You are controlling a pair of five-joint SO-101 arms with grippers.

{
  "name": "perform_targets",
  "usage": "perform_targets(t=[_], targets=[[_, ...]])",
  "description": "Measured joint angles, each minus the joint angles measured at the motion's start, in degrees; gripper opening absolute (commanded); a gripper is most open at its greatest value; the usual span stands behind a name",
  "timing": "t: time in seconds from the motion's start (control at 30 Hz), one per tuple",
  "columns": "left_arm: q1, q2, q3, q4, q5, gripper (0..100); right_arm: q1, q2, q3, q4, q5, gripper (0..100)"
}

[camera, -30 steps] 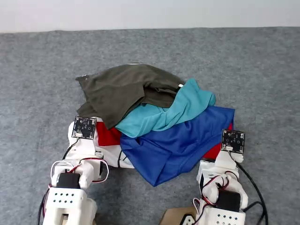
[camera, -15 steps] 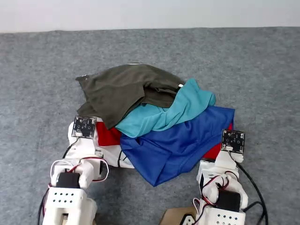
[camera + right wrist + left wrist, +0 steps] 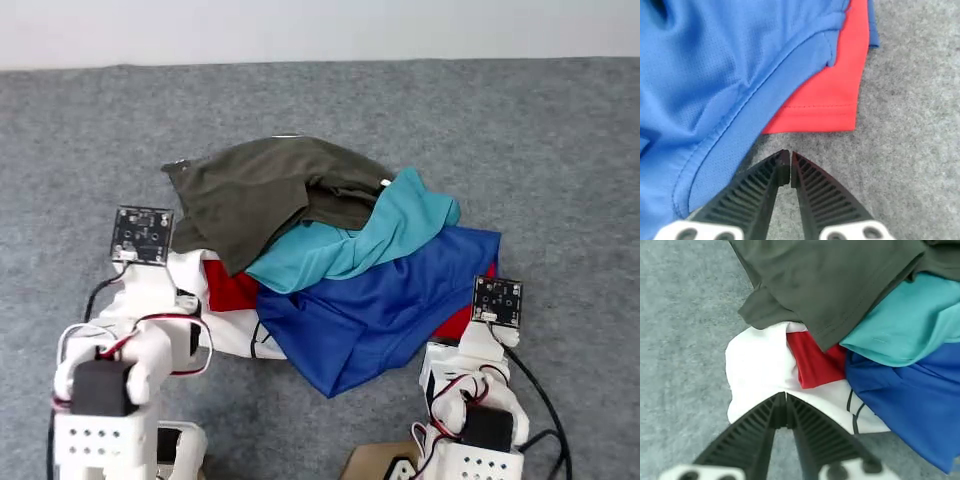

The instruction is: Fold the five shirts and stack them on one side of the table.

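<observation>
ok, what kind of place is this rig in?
Probably a robotics lab bench, not a home: a grey felt-covered table, the left arm and right arm with bare wiring, and a staged pile of shirts before a plain white wall.

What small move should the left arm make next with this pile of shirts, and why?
Probably open the left jaws and move them toward the dark olive fabric shirt. They are shut above the white fabric shirt, which lies under the red fabric shirt, while the olive one tops the pile.

No readable text, label or number anywhere.
</observation>
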Motion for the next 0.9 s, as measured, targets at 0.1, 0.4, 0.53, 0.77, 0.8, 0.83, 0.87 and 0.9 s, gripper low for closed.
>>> perform_targets(t=[0.1, 0.4, 0.53, 0.77, 0.8, 0.83, 0.87, 0.9], targets=[[0.0, 0.4, -5.3, 3.7, 0.0, 0, 0.0, 0.0, 0.0, 0.0, 0.0, 1.1], [0.0, 27.3, -29.9, 15.3, 0.0, 0, 0.0, 0.0, 0.0, 0.0, 0.0, 1.1], [0.4, 33.4, -40.4, 15.6, 0.0, 0, 0.0, 0.0, 0.0, 0.0, 0.0, 1.1], [6.1, 33.8, -47.6, 15.6, 0.0, 0, -3.9, 0.0, 0.0, 0.0, 0.0, 1.2], [6.9, 34.0, -47.6, 15.6, 0.0, 0, -5.2, 0.0, 0.0, 0.0, 0.0, 1.2], [7.7, 34.2, -47.6, 15.6, 0.0, 0, -6.4, 0.0, 0.0, 0.0, 0.0, 1.2], [8.5, 34.2, -47.6, 15.6, 0.0, 0, -8.1, 0.0, 0.0, 0.0, 0.0, 1.2], [9.4, 34.2, -47.6, 15.6, 0.0, 0, -9.6, 0.0, 0.0, 0.0, 0.0, 1.1]])
